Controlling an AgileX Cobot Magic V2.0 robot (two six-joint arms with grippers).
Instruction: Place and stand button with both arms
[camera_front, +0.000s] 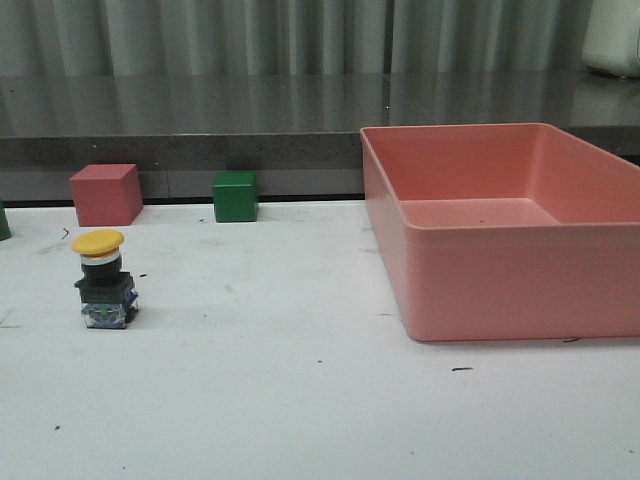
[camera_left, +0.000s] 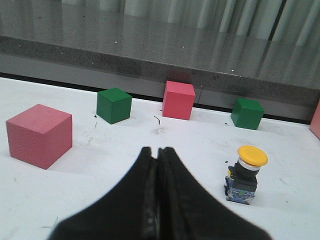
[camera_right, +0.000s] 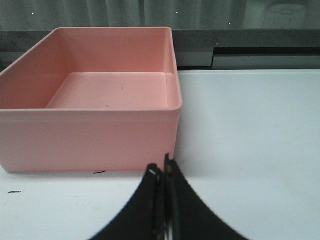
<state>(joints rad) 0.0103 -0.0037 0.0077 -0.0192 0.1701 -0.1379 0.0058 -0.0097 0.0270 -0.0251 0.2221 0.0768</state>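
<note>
The button (camera_front: 103, 277) stands upright, yellow cap up, at the left of the front frame, near a red cube (camera_front: 105, 194) and green cube (camera_front: 235, 196). Left gripper (camera_left: 158, 151) and right gripper (camera_right: 164, 172) are both pressed closed, empty, the right one beside the pink bin (camera_front: 480, 285).

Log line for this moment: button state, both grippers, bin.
button: upright on table, free | left gripper: shut, empty | right gripper: shut, empty | pink bin: empty
</note>
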